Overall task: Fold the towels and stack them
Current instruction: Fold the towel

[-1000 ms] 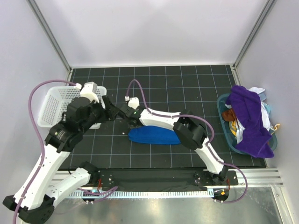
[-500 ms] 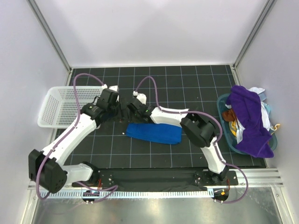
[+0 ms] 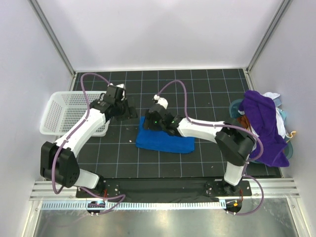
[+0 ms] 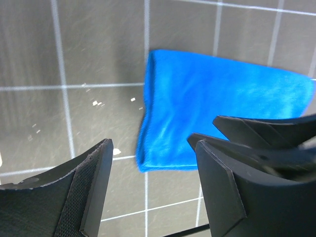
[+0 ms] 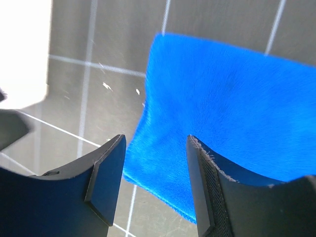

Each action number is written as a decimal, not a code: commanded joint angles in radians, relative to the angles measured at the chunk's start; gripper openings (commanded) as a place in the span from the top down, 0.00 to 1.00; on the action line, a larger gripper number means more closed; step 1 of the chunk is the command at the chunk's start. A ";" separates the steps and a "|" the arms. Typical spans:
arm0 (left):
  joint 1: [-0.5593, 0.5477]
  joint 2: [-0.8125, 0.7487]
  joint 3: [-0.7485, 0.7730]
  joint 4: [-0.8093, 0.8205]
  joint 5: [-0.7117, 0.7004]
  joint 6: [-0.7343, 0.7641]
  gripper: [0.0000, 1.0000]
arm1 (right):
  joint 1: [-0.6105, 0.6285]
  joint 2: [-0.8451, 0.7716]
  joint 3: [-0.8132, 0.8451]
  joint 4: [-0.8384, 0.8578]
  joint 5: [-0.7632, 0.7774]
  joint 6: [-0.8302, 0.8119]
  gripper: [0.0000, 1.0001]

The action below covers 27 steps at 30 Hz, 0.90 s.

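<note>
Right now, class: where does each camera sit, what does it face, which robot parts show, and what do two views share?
Top external: above and behind, facing down at the table; both arms show.
Left wrist: on the left arm, facing down past left fingers at the blue towel.
Right wrist: likewise, past right fingers.
Both wrist views share that towel.

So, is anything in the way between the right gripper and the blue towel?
Nothing visible is. The right gripper hangs open directly over the left end of the blue towel, whose edge shows between its jaws. The left gripper, also open, sits off to the towel's far left.
</note>
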 commanded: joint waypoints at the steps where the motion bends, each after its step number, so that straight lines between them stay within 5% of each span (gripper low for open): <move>1: 0.004 0.043 0.055 0.045 0.092 0.018 0.29 | -0.017 -0.121 -0.039 0.092 0.021 0.010 0.41; 14: -0.013 0.257 -0.017 0.125 0.184 0.010 0.26 | -0.140 -0.633 -0.303 -0.027 0.124 -0.043 0.43; 27: -0.117 0.386 -0.071 0.201 0.116 -0.079 0.29 | -0.195 -0.810 -0.343 -0.141 0.158 -0.144 0.41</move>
